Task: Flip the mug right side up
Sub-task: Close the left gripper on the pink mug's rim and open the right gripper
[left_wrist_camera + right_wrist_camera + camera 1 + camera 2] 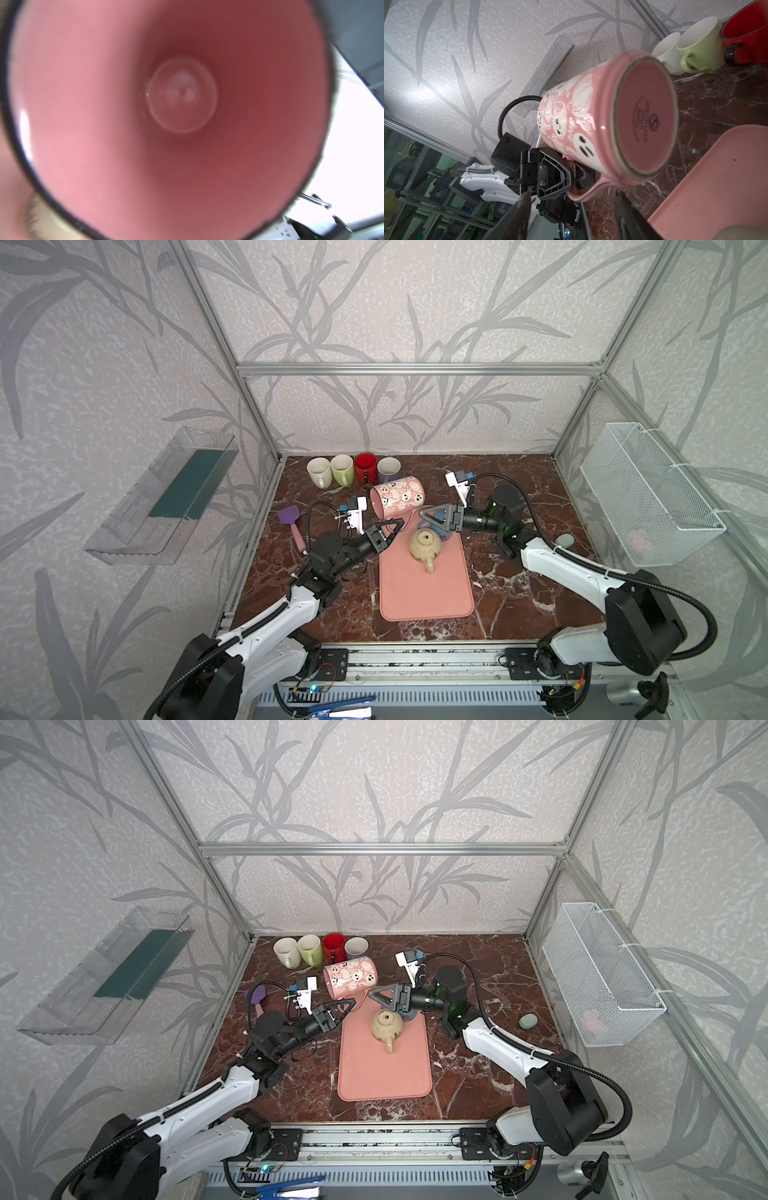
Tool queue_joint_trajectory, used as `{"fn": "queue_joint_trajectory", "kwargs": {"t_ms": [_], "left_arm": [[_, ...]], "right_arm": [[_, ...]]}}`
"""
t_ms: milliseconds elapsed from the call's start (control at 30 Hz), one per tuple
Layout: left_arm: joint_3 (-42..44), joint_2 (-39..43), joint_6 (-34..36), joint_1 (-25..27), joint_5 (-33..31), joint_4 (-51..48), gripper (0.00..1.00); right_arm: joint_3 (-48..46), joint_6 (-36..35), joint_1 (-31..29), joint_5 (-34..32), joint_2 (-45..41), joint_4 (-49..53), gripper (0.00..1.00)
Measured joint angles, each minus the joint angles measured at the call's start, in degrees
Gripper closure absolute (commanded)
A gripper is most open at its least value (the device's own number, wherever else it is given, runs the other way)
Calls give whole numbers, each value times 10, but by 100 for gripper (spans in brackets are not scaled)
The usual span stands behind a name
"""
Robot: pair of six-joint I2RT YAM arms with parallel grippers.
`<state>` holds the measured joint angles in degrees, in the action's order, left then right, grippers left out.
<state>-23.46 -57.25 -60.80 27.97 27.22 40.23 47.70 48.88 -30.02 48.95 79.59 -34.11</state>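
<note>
The mug (397, 497) (351, 977) is pink with white ghost figures. It hangs on its side above the far end of the pink mat (428, 593), with its mouth toward the left arm. My left gripper (397, 526) (351, 1004) is shut on the mug's handle (583, 193), seen clearly in the right wrist view. The left wrist view shows mostly the mug's pink inside (182, 95). My right gripper (424, 516) (372, 996) (572, 195) stands open just below the mug's base (643, 124), holding nothing.
A beige upside-down vessel with a handle (426, 545) sits on the mat under the grippers, a blue thing (442, 533) beside it. Several upright mugs (353, 470) line the back left. A purple spatula (291, 522) lies left, a grey pebble (565, 540) right.
</note>
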Motion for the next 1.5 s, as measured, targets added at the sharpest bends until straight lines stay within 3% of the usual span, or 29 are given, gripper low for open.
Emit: {"fn": "queue_joint_trajectory", "kwargs": {"t_ms": [467,700,1267,1500], "left_arm": [[-5,31,97,-17,-63,-264,100],[-79,14,164,-19,-107,-392,100],[-321,-173,288,-19,-183,-587,100],[-419,-259,324,-18,-203,-612,100]], "right_arm": [[-13,-93,0,-86,-32,139,35],[-26,-116,0,-103,-60,165,35],[-76,-141,-3,-136,-111,191,37],[-94,-151,-4,-174,-148,231,37]]}}
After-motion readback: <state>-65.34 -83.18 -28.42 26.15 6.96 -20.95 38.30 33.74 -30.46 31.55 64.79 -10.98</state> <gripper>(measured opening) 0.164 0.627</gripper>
